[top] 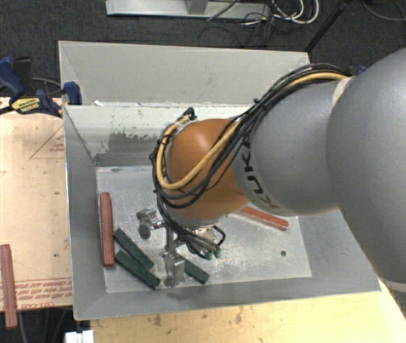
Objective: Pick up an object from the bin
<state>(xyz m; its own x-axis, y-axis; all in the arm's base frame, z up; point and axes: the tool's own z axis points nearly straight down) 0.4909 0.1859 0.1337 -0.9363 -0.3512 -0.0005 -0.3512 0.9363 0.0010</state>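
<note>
I have the claw (175, 269) down low at six o'clock in the bin (81, 206), just beside a dark green bar (197, 274) lying flat on the floor. I judge that bar the likeliest pick because it is nearest. I cannot tell whether the claw is apart or together. A brown-red stick (106, 229) lies along the nine o'clock wall, and an orange strip (266, 220) lies at three o'clock.

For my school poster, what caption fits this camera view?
Robot gripper low over dark green sticks in the grey bin, a red-brown stick lying beside them.
</note>
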